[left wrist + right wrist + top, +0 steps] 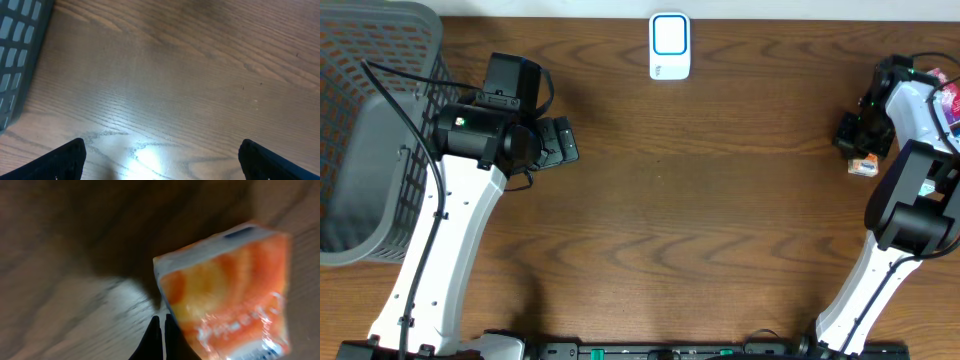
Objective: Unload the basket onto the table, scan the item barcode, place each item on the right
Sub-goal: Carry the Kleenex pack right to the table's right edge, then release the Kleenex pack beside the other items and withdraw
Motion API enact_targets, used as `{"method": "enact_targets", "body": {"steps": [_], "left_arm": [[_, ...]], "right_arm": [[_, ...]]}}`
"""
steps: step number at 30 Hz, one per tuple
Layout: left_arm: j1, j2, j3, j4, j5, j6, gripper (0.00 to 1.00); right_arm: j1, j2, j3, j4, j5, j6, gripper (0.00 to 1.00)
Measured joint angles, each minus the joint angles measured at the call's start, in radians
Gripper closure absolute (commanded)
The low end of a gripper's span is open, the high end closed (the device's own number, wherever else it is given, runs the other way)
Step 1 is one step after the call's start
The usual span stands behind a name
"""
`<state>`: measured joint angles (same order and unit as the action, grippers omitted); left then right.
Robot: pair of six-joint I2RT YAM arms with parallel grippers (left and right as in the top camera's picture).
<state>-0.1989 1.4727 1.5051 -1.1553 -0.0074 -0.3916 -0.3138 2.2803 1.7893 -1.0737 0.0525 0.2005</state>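
A small orange and white packet (861,166) lies on the wooden table at the far right. In the right wrist view the packet (225,295) fills the right half, blurred. My right gripper (163,330) is shut, its two fingers pressed together right beside the packet's left edge, with nothing between them. Seen from overhead, the right gripper (854,137) hangs just behind the packet. A white scanner with a blue square (669,46) sits at the back middle of the table. My left gripper (560,140) stands open over bare wood, and its fingertips (67,160) are spread wide apart.
A grey mesh basket (380,130) takes up the left end of the table, and its corner (20,55) shows in the left wrist view. Something pink (950,100) lies at the right edge behind the right arm.
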Motion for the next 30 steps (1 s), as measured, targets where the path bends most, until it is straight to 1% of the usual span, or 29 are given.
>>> {"method": "enact_targets", "body": {"steps": [3, 4, 7, 10, 12, 15, 19, 22, 25, 27, 29, 30], "left_arm": [[0.000, 0.000, 0.000, 0.000, 0.000, 0.000, 0.02], [0.000, 0.000, 0.000, 0.000, 0.000, 0.000, 0.02], [0.000, 0.000, 0.000, 0.000, 0.000, 0.000, 0.02], [0.000, 0.000, 0.000, 0.000, 0.000, 0.000, 0.02], [0.000, 0.000, 0.000, 0.000, 0.000, 0.000, 0.02], [0.000, 0.000, 0.000, 0.000, 0.000, 0.000, 0.02], [0.000, 0.000, 0.000, 0.000, 0.000, 0.000, 0.02], [0.000, 0.000, 0.000, 0.000, 0.000, 0.000, 0.02], [0.000, 0.000, 0.000, 0.000, 0.000, 0.000, 0.02], [0.000, 0.000, 0.000, 0.000, 0.000, 0.000, 0.02], [0.000, 0.000, 0.000, 0.000, 0.000, 0.000, 0.02], [0.000, 0.000, 0.000, 0.000, 0.000, 0.000, 0.02]], "right_arm": [[-0.016, -0.003, -0.035, 0.048, 0.099, -0.008, 0.99], [-0.020, -0.003, -0.038, 0.053, 0.167, -0.007, 0.99], [-0.042, -0.003, -0.029, 0.017, 0.340, -0.004, 0.99], [-0.062, 0.000, 0.049, -0.056, 0.469, 0.008, 0.99], [-0.064, 0.001, 0.123, -0.107, 0.481, 0.014, 0.99], [-0.050, 0.000, 0.251, -0.185, 0.437, 0.020, 0.99], [-0.012, 0.000, 0.359, -0.291, 0.312, 0.023, 0.99], [0.024, 0.000, 0.408, -0.369, 0.162, 0.026, 0.98], [0.051, -0.019, 0.426, -0.407, -0.005, 0.018, 0.97], [0.069, -0.056, 0.426, -0.424, -0.082, 0.015, 0.88], [0.100, -0.137, 0.426, -0.447, -0.129, 0.003, 0.80], [0.115, -0.175, 0.426, -0.459, -0.142, -0.004, 0.78]]}}
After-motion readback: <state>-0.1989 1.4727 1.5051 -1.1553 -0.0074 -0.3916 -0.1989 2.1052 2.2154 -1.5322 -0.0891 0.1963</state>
